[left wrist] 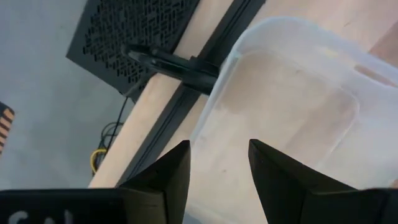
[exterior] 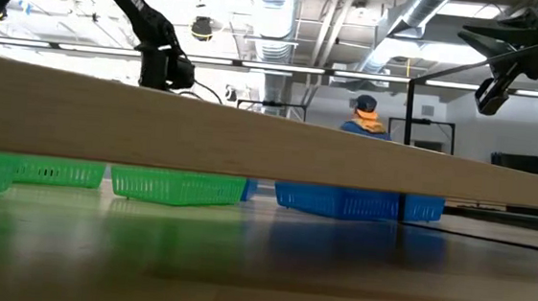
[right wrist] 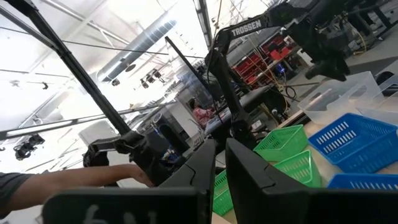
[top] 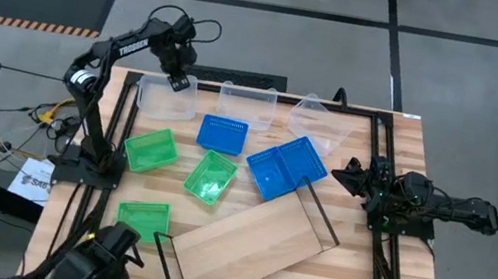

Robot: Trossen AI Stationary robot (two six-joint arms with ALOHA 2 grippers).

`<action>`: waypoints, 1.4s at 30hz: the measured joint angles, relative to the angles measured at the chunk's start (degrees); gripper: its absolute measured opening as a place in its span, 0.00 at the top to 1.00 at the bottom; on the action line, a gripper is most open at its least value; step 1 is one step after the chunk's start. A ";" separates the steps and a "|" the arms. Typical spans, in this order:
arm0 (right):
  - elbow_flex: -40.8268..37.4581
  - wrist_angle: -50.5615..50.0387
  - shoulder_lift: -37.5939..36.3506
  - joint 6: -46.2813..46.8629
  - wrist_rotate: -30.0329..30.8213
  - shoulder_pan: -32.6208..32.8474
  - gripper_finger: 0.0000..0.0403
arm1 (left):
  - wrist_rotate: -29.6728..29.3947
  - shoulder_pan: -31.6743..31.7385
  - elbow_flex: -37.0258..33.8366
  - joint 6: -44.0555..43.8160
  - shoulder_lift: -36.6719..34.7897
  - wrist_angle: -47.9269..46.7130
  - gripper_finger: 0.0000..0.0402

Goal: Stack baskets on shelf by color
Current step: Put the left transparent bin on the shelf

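Nine small plastic baskets seen on tabletop: three clear translucent [top: 167, 95] along far edge, three blue [top: 286, 167] mid-table, three green [top: 150, 149] toward left. Long light-wood shelf plank [top: 247, 244] with black wire end frames laid diagonally at near edge, nothing stacked yet. Left gripper [top: 176, 79] poised over rim of leftmost clear basket, fingers parted astride wall, likely for pickup. Right gripper [top: 352, 175] parked at right table edge, fingers nearly closed, nothing held.
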 joint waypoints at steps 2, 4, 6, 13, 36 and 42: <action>0.00 0.00 -0.01 0.02 0.00 -0.02 0.84 | -1.37 0.00 0.02 0.41 0.77 0.40 0.63; 0.00 0.00 -0.01 0.69 -0.01 0.00 0.84 | -3.51 0.00 0.13 0.63 1.54 0.66 0.64; 0.00 -0.01 0.00 0.88 -0.01 0.00 0.84 | -4.90 0.03 0.04 0.59 2.22 0.42 0.68; 0.00 -0.02 -0.01 0.91 0.00 0.00 0.84 | -6.34 0.04 -0.11 -0.95 2.40 0.63 0.96; 0.00 -2.60 0.01 0.96 0.00 0.00 0.84 | -10.85 -2.36 -0.09 -5.97 2.34 -2.95 1.00; 0.00 -2.60 0.01 0.98 0.00 0.00 0.84 | -9.21 -2.62 3.83 -6.92 1.86 -3.48 0.98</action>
